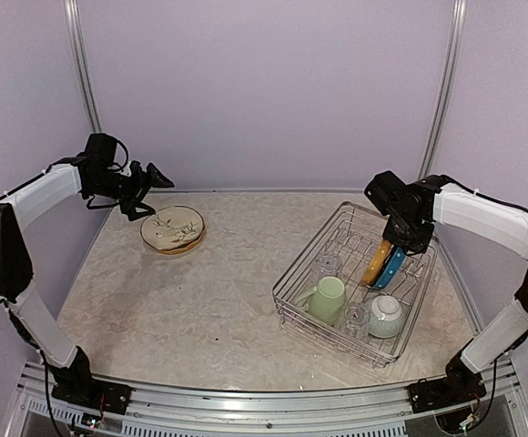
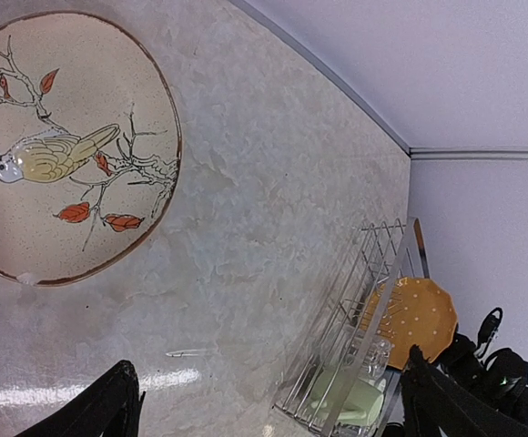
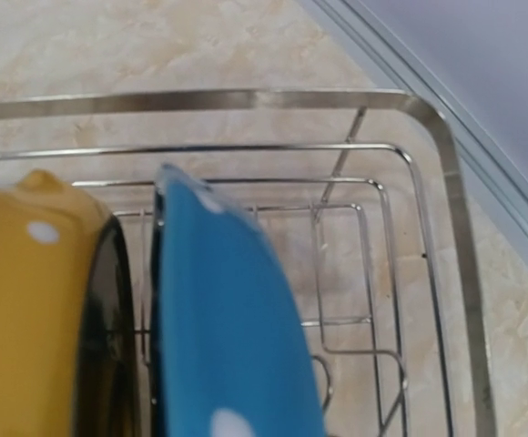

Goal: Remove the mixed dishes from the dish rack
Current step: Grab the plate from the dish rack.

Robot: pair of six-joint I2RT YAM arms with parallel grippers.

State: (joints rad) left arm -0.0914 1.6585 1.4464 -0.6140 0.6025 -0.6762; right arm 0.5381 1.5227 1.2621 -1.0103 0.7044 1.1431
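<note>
The cream floral plate lies flat on the table at the far left and fills the upper left of the left wrist view. My left gripper hovers just beside it, open and empty, fingertips wide apart. The dish rack stands at the right. It holds a yellow dotted plate and a blue plate on edge, a pale green mug, clear glasses and a small bowl. My right gripper is down at the top of the blue plate; its fingers are hidden.
The rack's far rim runs close to the table's right edge rail. The rack also shows in the left wrist view with the yellow plate and mug. Purple walls enclose the table.
</note>
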